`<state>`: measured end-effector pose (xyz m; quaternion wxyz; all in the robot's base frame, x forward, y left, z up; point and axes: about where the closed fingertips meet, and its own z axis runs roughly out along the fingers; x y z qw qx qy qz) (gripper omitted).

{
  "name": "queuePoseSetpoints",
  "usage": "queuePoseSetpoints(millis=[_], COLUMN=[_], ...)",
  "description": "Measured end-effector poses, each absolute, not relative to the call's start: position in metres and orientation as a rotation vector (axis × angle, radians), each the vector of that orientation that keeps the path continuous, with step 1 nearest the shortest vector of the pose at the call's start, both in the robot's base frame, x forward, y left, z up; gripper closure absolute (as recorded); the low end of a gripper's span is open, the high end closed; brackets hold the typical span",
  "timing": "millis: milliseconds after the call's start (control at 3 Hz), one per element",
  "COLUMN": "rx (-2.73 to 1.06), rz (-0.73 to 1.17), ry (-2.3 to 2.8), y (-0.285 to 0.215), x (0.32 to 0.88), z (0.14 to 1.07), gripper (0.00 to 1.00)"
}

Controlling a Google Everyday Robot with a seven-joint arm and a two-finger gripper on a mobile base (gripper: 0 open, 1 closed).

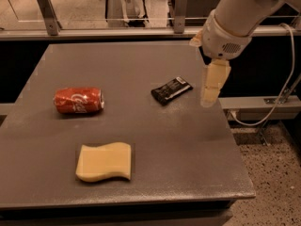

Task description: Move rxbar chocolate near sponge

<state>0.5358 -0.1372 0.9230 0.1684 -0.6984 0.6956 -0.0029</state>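
The rxbar chocolate (171, 90), a small flat black wrapped bar with white lettering, lies slanted on the grey table right of centre. The sponge (104, 161), flat and pale yellow with wavy edges, lies near the table's front left. My gripper (210, 86) hangs pointing down from the white arm above the table's right edge, just right of the bar and clear above it. It holds nothing that I can see.
A red soda can (78, 100) lies on its side at the left, behind the sponge. The grey table (164, 140) ends at the right edge (235, 140) just past the gripper. A railing with metal posts (47, 11) runs behind. A cable (282, 93) hangs at the right.
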Motion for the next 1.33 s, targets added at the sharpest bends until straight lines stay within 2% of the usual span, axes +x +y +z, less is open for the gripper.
queuePoseSetpoints(millis=[667,1000,1333], rx=[-2.060,-2.112,-2.113], rz=[0.184,0.247,0.251], ry=[1.818,1.758,1.757], y=[-0.124,-0.110,-0.109], x=[0.614,0.634,0.635], z=[0.850,0.826,0.824], gripper=[0.00,0.18,0.41])
